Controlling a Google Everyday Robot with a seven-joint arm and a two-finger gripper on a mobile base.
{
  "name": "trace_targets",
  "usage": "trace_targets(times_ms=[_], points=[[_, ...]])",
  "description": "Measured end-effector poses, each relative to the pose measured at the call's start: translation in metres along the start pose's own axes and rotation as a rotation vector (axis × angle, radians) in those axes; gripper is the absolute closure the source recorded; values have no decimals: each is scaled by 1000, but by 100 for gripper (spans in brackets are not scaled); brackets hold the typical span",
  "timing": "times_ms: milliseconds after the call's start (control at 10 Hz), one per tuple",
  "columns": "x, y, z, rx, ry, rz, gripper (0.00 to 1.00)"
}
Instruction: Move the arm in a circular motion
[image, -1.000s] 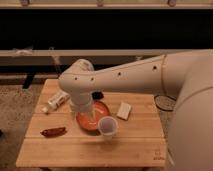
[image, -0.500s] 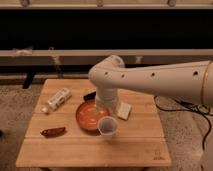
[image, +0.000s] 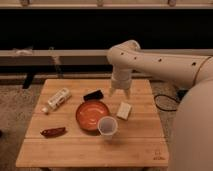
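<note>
The cream-white arm (image: 160, 62) with small dark dots reaches in from the right, above the wooden table (image: 135, 147). Its rounded elbow (image: 125, 52) is above the table's back right part. The forearm hangs down from it to the short narrow gripper (image: 120, 92). The gripper is well above the tabletop, behind a small cream block (image: 124, 110) and to the right of a small black object (image: 93, 95). It holds nothing that I can see.
On the table are an orange bowl (image: 92, 114), a clear cup (image: 107, 126) in front of it, a white bottle (image: 57, 99) lying at the left and a red-brown packet (image: 53, 132). A low shelf and dark wall run behind. A black cable (image: 165, 102) lies on the floor at the right.
The elbow and forearm have swung to the right and back, from above the bowl's left side to the table's back right. The gripper now hangs behind the cream block. The table objects have not moved.
</note>
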Motion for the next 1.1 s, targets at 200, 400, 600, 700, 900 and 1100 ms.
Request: trace_targets(times_ms=[200,400,600,700,900,1100], points=[[-30,25,2,-2,-6,-46,35],[-49,77,5,-6,-7,-114,35],[-60,125,9,-4,-6,-187,35],[-62,148,11,-4,-6,-227,35],[-59,200,14,-8,-1,-321,35],[-39,258,17,-16,1,-441,35]])
